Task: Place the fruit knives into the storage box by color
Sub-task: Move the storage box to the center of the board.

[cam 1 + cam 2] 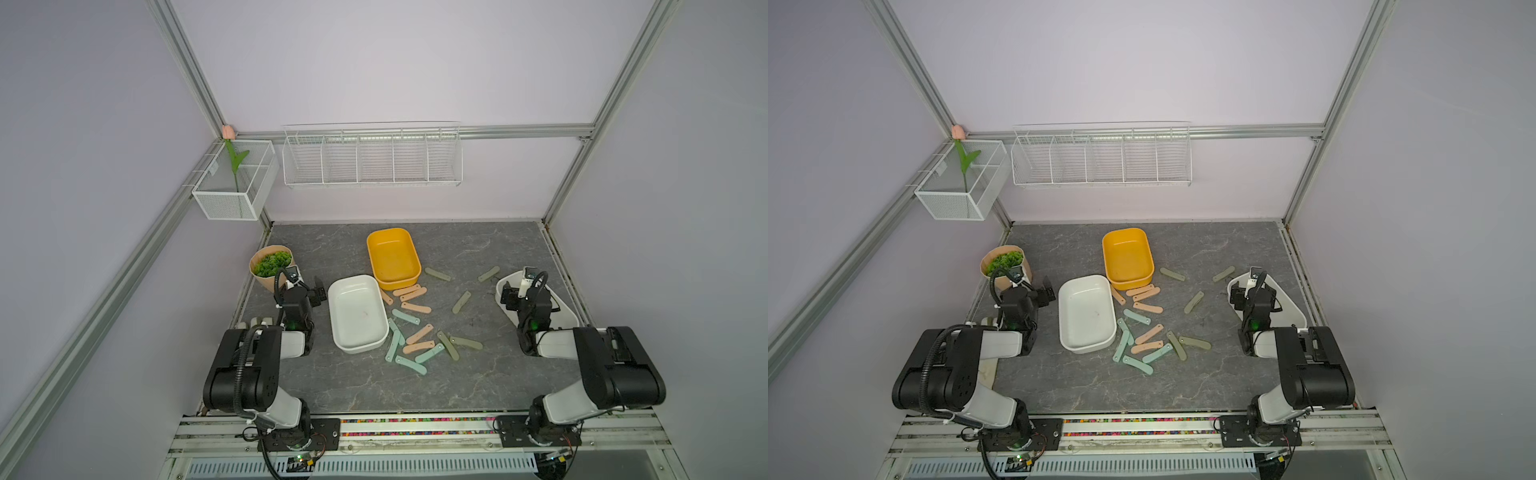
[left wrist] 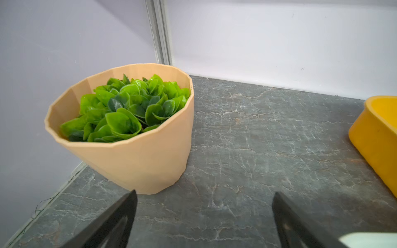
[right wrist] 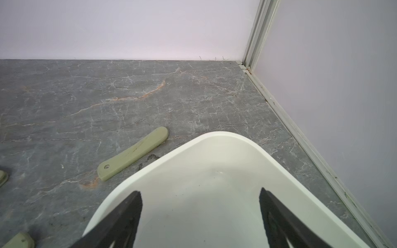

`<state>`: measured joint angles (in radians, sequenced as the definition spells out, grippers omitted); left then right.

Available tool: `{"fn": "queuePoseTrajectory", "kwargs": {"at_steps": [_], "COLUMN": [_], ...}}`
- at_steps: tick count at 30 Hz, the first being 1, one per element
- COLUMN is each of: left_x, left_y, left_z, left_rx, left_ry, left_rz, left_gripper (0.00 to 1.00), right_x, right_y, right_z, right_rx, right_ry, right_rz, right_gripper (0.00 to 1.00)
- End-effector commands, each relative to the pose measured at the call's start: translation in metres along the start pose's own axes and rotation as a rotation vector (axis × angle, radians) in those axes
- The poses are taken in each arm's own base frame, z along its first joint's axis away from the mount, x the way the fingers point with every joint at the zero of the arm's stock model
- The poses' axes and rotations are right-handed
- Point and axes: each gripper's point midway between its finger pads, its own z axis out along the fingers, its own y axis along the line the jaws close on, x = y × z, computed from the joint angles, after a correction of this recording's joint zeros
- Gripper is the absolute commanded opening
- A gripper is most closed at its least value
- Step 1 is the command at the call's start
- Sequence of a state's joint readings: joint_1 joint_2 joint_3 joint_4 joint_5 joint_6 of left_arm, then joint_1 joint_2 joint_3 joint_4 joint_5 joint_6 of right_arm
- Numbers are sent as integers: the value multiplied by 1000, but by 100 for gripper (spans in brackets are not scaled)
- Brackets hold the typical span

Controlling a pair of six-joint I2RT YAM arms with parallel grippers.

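The left gripper [image 2: 205, 195] hangs over bare worktop [image 2: 257, 133] near the left edge, jaws spread wide with nothing between them. Just beyond it, by the left edge, stands the pot [image 2: 146, 163] of green leaves. The right gripper [image 3: 199, 192] hovers above the right white box [image 3: 214, 171], which sits by the right edge. Its jaws are spread wide as well, holding nothing

The knives [image 1: 415, 308] lie loose on the worktop, between the boxes. The yellow box [image 1: 392, 257] sits mid-worktop toward the far edge. The middle white box [image 1: 357, 316] lies just nearer and to its left, their corners almost touching. Four pink knives [image 1: 413, 294] bunch at the yellow box's near wall. Two more lie among the teal knives [image 1: 405, 316], which spread along the middle white box's right side, the closest touching or nearly touching its near right corner. Two olive knives [image 1: 448, 345] lie touching each other at the right of that heap. A third lies alone toward the right white box, a fourth just right of the yellow box, and a fifth just beside the right white box's far left corner
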<state>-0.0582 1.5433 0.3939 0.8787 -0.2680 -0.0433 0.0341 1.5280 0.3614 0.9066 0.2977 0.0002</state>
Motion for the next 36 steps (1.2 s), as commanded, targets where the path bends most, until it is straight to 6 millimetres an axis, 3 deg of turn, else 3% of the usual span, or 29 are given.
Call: {"fn": "queuePoseTrajectory", "kwargs": {"at_steps": [1,36], "left_x": [-2,-2], "left_y": [-1,-1], "left_z": [0,0], "left_rx": [5,12], "left_ry": [-16,-16], "left_rz": [10,2], "left_gripper": [99,99], "right_x": [0,0], "right_y": [1,1], "right_z": [1,1], "right_rx": [-2,-2], "right_ry": [-3,-3], "right_rz": [-4,-3], "right_gripper": [89,89]}}
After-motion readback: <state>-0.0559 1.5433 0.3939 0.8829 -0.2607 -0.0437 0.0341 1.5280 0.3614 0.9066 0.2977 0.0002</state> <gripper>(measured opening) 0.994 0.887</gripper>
